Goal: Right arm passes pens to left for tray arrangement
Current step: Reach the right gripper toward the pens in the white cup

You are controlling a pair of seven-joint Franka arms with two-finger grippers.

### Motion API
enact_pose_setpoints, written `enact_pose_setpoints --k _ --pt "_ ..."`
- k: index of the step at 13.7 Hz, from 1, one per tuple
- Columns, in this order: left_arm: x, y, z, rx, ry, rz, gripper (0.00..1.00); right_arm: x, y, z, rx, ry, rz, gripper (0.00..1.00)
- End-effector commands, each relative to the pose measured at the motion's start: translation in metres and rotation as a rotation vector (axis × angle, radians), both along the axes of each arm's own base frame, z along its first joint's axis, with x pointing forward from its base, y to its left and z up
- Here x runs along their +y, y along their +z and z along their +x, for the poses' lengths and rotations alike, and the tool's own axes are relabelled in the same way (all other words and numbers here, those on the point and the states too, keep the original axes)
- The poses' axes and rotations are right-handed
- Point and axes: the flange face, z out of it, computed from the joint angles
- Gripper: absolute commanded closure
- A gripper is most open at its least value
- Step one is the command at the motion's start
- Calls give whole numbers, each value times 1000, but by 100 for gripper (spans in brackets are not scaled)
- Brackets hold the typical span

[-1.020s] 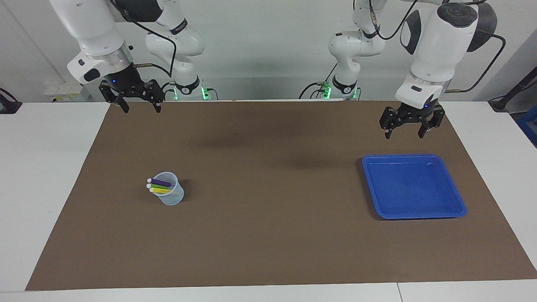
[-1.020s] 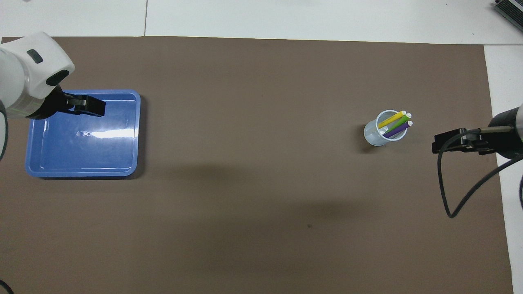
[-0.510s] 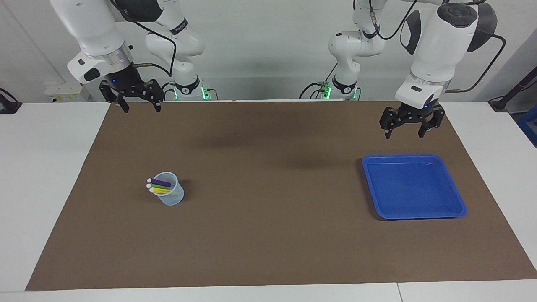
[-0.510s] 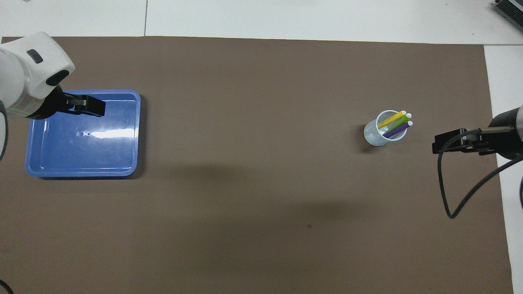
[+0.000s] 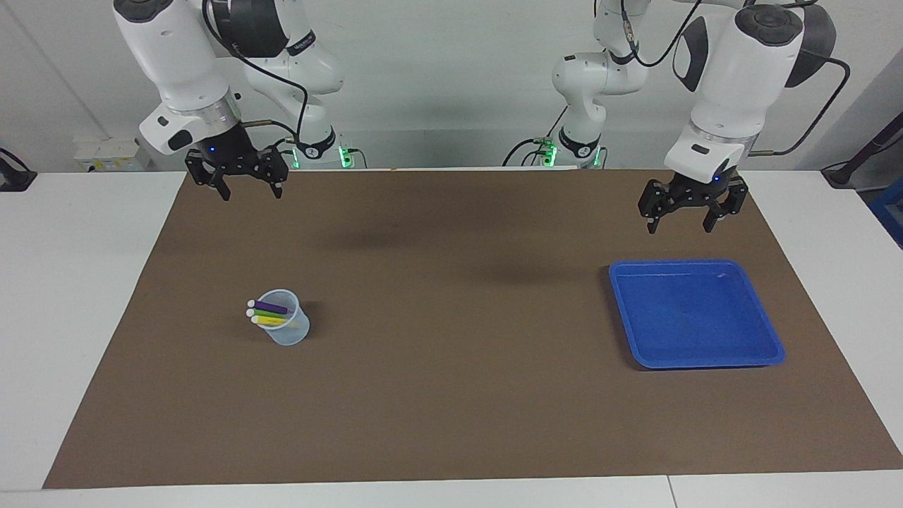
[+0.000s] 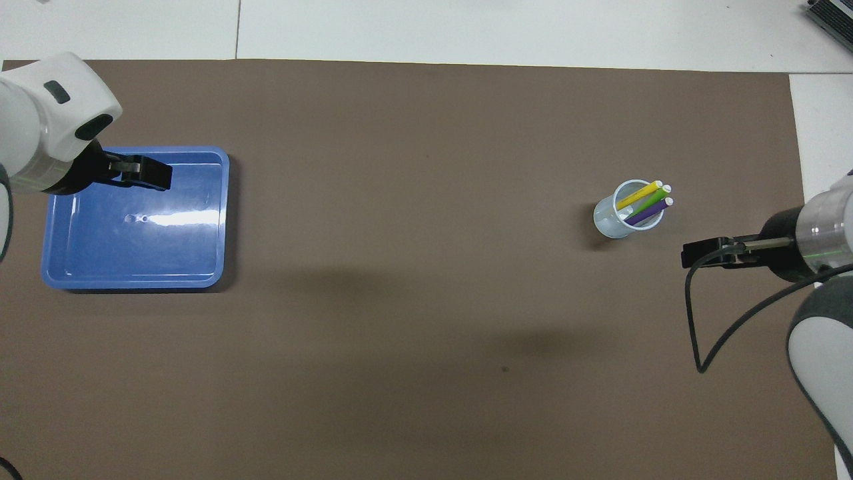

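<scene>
Three pens, purple (image 5: pixel 271 307), green (image 5: pixel 270 314) and yellow (image 5: pixel 271 320), lean white-capped in a small translucent cup (image 5: pixel 288 330) on the brown mat at the right arm's end. The overhead view shows the same pens (image 6: pixel 645 203) in the cup (image 6: pixel 612 223). High over the mat's edge, well apart from the cup, hangs my right gripper (image 5: pixel 252 195) (image 6: pixel 688 256), open and empty. The blue tray (image 5: pixel 695 317) (image 6: pixel 133 257) lies bare at the left arm's end. My left gripper (image 5: pixel 680 227) (image 6: pixel 158 175) waits open and empty above the mat by the tray's rim.
A brown mat (image 5: pixel 451 367) covers most of the white table (image 5: pixel 70 282). A black cable (image 6: pixel 696 333) loops down from the right wrist. Both arm bases (image 5: pixel 451 152) stand at the table's robot end.
The right arm has swung inward and slightly down over the mat, bringing its open gripper closer to the cup. The left arm, tray, cup and pens have not moved.
</scene>
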Motion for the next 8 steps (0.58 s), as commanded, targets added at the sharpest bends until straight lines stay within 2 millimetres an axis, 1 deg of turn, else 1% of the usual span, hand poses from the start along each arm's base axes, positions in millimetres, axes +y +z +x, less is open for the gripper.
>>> enact_pose_setpoints --k 1,3,4,5,6,8 --pt "3 1 -5 0 -4 20 0 -7 -19 -11 -17 24 -8 0" --pt "3 1 -5 0 -4 20 0 -14 -25 -5 -35 39 -8 0" --pt "3 1 -5 0 -4 20 0 -24 -30 -1 -46 41 -8 5" --pt "3 1 -5 0 -4 20 0 -29 -31 2 -61 59 -8 9" --pt "3 1 -5 0 -4 20 0 -37 -36 7 -71 83 -10 18" --pt "3 1 -5 0 -4 20 0 -57 -47 15 -93 172 -14 40"
